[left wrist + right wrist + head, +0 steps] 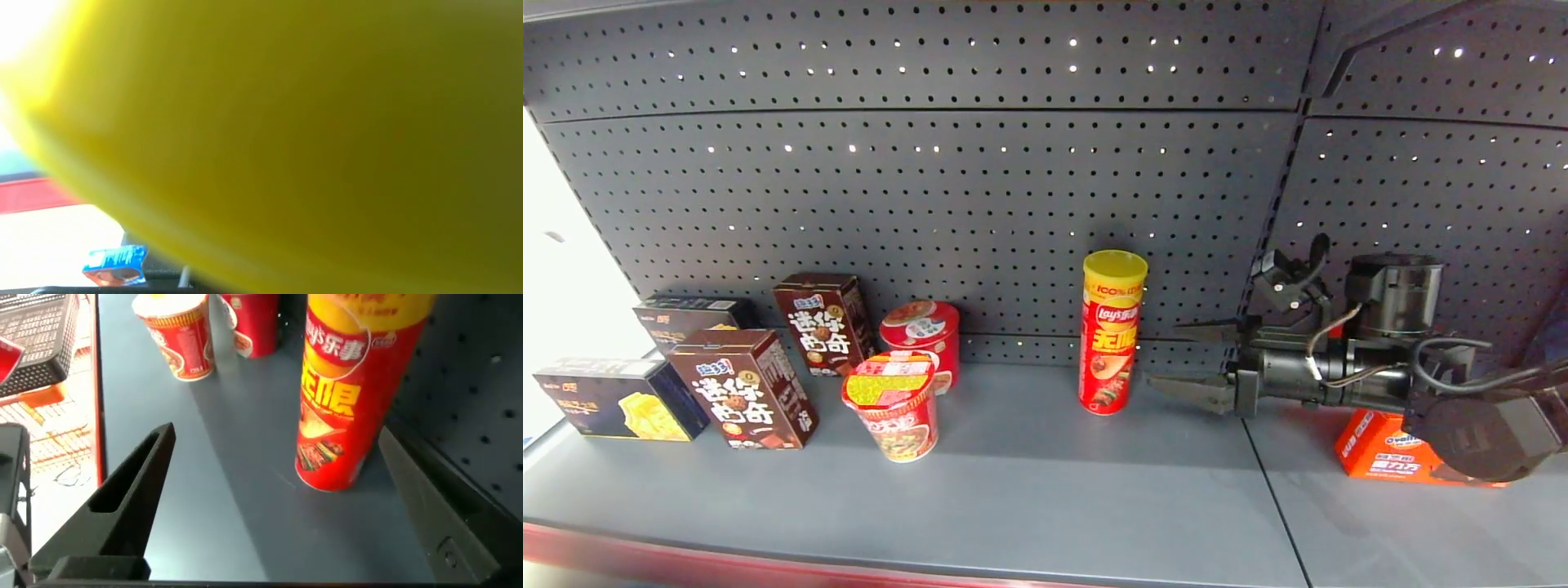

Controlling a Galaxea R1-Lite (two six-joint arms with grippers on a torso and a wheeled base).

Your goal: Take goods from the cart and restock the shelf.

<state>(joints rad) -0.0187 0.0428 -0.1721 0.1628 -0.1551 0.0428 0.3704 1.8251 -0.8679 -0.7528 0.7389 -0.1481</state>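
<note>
A red chips can (1111, 335) with a yellow lid stands upright on the grey shelf (1045, 498), near the pegboard back. My right gripper (1168, 357) hovers just to its right, open, with nothing between its fingers. In the right wrist view the chips can (351, 400) stands just beyond the fingertips of the right gripper (276, 437), in line with the gap between the two dark fingers (122, 498). A blurred yellow surface (310, 139) lies very close to the left wrist camera; a small blue packet (114, 263) shows below it.
Left of the can stand two red noodle cups (894, 404), two brown boxes (747, 388) and two dark boxes (621, 400). An orange box (1388, 453) lies under my right arm. A dark wire basket (33, 335) sits beyond the shelf's red front edge.
</note>
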